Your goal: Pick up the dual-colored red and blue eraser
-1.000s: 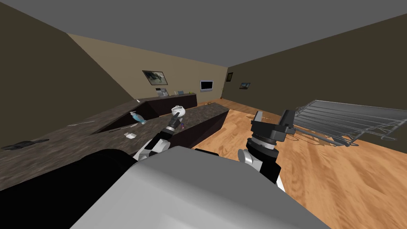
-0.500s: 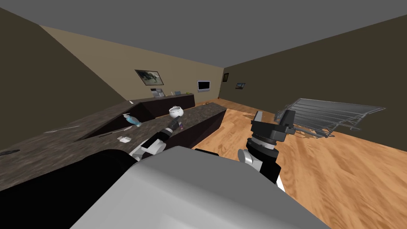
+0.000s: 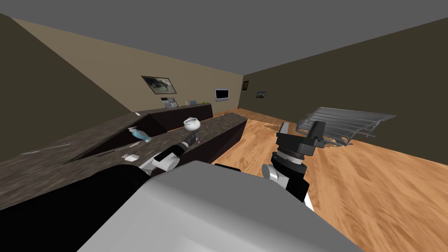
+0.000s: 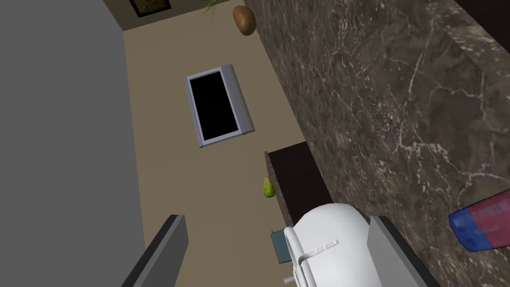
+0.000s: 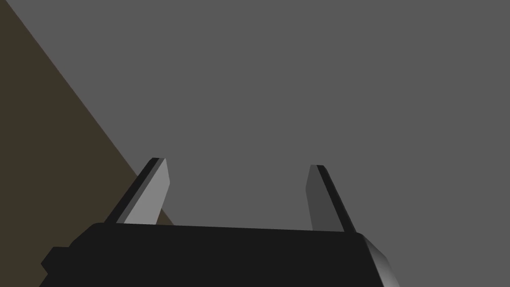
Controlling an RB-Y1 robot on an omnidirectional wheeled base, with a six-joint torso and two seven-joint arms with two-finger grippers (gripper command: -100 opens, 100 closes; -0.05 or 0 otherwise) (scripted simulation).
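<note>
L gripper [image 4: 276, 219]: my fingers spread wide, gripping nothing, over the dark marbled counter [image 4: 398, 99] | red-and-blue eraser [image 4: 480, 227] lies on the counter just outside one finger, cut off at the frame edge | white lidded pot [image 4: 328, 244] sits between my fingers, contact unclear | R gripper [image 5: 238, 163]: fingers apart, empty.

Dark veined counter [image 3: 52, 162], wood floor [image 3: 372, 183], tan wall [image 3: 109, 74].

Right pincer [image 5: 238, 163], two thin grey fingers [image 5: 149, 199] wide apart above its dark boxy body
</note>
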